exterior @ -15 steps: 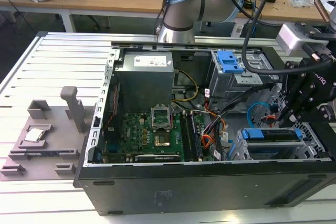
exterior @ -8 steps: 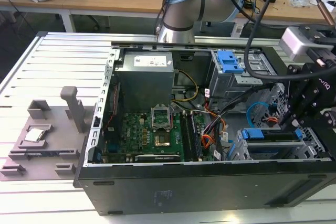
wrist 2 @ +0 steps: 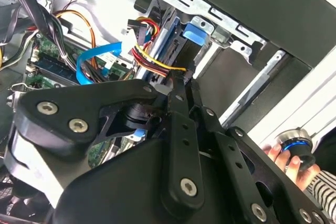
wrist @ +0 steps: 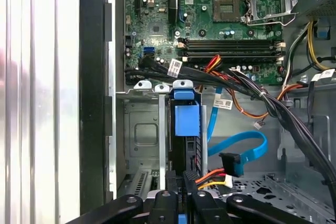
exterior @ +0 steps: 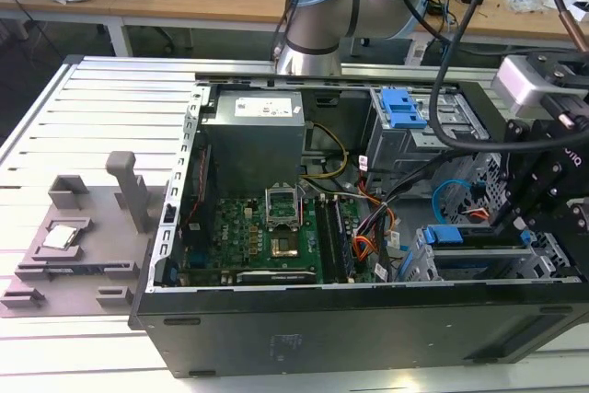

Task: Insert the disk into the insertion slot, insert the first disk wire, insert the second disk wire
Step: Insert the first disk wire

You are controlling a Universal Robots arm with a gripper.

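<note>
End effector [wrist: 181, 199] at disk [wrist: 187, 120], edgewise in insertion slot [wrist: 137, 129], lengthwise toward motherboard [wrist: 210, 17]

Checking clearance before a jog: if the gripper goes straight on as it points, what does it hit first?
Probably the disk, in its blue carrier in the insertion slot, dead ahead of the gripper. The red-and-yellow wires run close beside that line, and depth is unclear.

Lit brightly, evenly, softly. Blows out to white on the slatted table [wrist: 39, 103] in the first wrist view; dims to soft shadow inside the computer case [exterior: 322, 342].
</note>
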